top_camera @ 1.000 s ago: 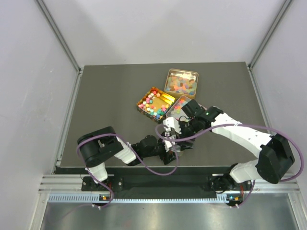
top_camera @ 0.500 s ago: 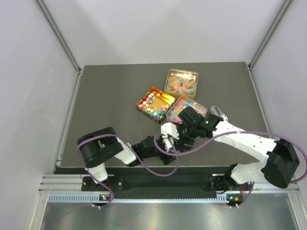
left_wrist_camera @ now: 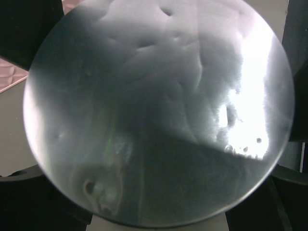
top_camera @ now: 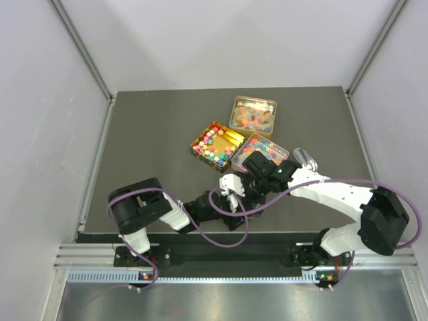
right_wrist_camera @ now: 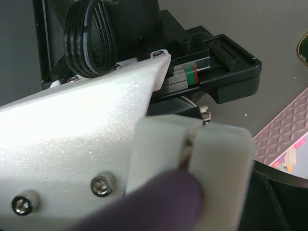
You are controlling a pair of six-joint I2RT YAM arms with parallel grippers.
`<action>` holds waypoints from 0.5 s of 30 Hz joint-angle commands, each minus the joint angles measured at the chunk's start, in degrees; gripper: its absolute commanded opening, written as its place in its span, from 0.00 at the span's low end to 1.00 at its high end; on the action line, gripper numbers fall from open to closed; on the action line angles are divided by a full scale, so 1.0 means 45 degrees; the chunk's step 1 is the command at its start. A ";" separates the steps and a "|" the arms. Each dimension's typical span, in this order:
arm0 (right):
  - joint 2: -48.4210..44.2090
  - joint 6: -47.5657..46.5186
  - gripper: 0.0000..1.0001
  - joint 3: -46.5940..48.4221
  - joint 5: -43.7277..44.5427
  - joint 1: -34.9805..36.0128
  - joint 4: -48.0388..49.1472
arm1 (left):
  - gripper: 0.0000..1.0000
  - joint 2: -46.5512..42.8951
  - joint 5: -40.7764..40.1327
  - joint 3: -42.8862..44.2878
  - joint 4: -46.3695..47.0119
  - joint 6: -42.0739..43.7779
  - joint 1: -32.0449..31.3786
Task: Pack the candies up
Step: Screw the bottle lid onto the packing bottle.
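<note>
While the candies (top_camera: 215,146) lie in three open tins (top_camera: 254,98) at mid-table, the left gripper (top_camera: 235,197) sits just in front of them. Its jaws are clamped wide on a round metal disc (left_wrist_camera: 144,106) that fills its wrist view. The right gripper (top_camera: 259,178), close against the left one, is wide open.

No writing, label, brand or number is legible anywhere: not on the tins (top_camera: 253,115) holding the candies (top_camera: 215,148), the round metal disc (left_wrist_camera: 159,110), or the desk (top_camera: 154,134).
</note>
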 commanded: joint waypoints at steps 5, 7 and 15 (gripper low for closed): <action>-0.0392 -0.1911 1.00 -0.0134 -0.1183 -0.0138 -0.2591 | 0.48 0.0204 -0.0939 0.0068 -0.0804 0.0471 -0.0109; -0.0782 -0.2615 1.00 0.0197 -0.1105 -0.0390 -0.2846 | 0.47 0.0243 -0.1036 0.0126 -0.0941 0.0511 -0.0128; -0.1585 -0.5914 1.00 0.0864 -0.1380 -0.0939 -0.4975 | 0.47 0.0555 -0.1231 0.0283 -0.1020 0.0511 -0.0109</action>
